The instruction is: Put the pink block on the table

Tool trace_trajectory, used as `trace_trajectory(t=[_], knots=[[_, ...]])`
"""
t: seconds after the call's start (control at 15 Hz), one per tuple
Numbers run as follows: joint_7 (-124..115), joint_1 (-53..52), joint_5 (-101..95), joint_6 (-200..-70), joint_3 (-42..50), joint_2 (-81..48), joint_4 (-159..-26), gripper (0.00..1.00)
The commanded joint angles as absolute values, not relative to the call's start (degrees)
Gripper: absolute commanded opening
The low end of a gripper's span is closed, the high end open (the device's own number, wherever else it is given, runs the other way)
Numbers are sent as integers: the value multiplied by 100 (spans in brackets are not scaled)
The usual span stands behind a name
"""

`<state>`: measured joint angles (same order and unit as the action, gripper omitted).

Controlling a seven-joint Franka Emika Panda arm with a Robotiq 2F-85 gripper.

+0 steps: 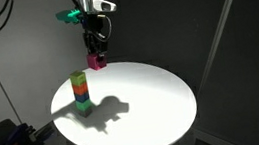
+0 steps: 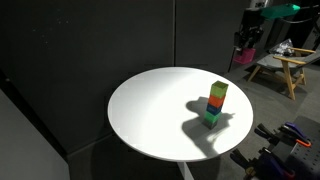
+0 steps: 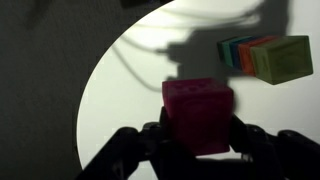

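A dark gripper [image 1: 96, 55] hangs in the air above a round white table [image 1: 145, 116], clenched around a pink block [image 1: 97, 61]. In the wrist view the block [image 3: 198, 110] sits squarely between two dark fingers [image 3: 150, 135], one pressed against each side, with its top face and front face showing and its lower part hidden among the fingers. The block is clear of the tabletop and touches nothing but the gripper. A stack [image 1: 80, 92] of cubes stands upright on the table, yellow-green on top, orange under it, green at the bottom. In both exterior views the pink block hangs higher than the top of the stack and off to one side of it, apart from it with open space between. In the wrist view the stack [image 3: 265, 57] appears beyond the block and to its upper right, its yellow-green cube nearest the camera. The dark shadow [image 1: 109, 110] of the arm and the stack falls across the white surface beside the stack
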<state>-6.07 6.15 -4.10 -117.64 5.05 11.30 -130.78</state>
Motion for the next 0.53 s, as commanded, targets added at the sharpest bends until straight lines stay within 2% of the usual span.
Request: trace_trajectory(t=[0.0,0.47], knots=[[-335,707,-421,-11907,649,959,-12980,28],[435,752,-379,-12484,865,595,-13038,28]])
